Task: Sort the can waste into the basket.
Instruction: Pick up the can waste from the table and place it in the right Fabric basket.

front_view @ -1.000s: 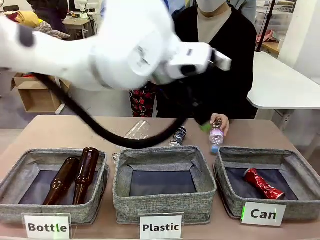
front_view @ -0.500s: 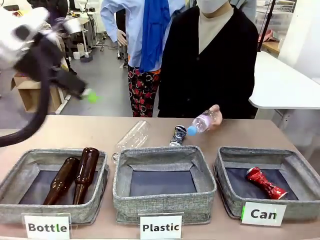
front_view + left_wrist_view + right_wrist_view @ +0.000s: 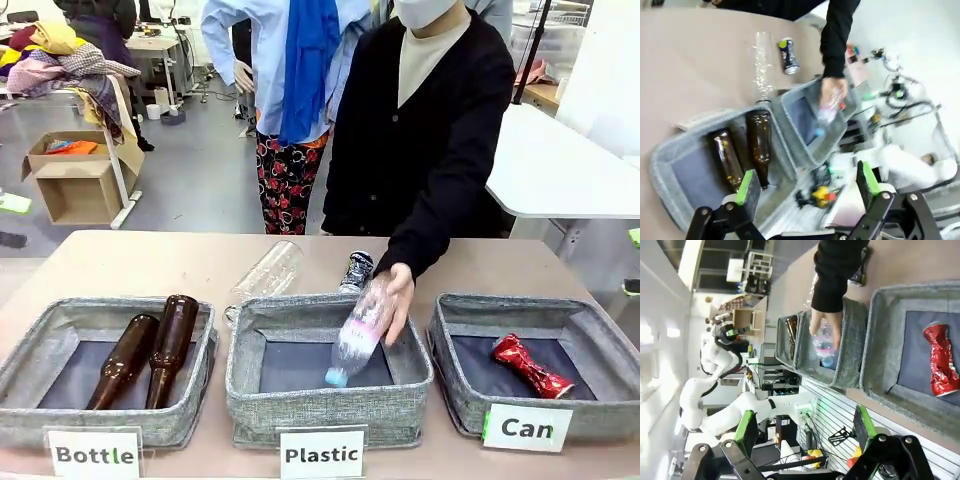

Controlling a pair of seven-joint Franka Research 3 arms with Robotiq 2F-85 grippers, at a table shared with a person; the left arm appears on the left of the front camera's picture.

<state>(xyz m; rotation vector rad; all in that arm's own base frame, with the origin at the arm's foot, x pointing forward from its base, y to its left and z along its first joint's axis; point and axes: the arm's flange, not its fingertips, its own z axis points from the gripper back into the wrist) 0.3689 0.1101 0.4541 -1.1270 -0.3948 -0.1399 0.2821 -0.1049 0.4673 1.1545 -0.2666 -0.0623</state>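
A crushed red can (image 3: 528, 367) (image 3: 941, 360) lies inside the grey basket (image 3: 600, 325) (image 3: 875, 335) fronted by the "Can" card. A black can (image 3: 357, 271) (image 3: 788, 56) lies on the table behind the middle bin, close to the person's arm. My left gripper (image 3: 807, 182) hangs open high above the "Bottle" bin with nothing between its green pads. My right gripper (image 3: 805, 430) is open and empty too, high above the table off the near side of the "Can" basket.
The person's hand lowers a clear plastic bottle (image 3: 360, 330) into the "Plastic" bin (image 3: 330, 402). Two brown bottles (image 3: 150, 355) lie in the "Bottle" bin (image 3: 30, 350). Another clear bottle (image 3: 268, 270) lies on the table behind the bins.
My left arm has swung from the middle of the front view away to the left. The person has carried the plastic bottle from behind the bins down into the "Plastic" bin.
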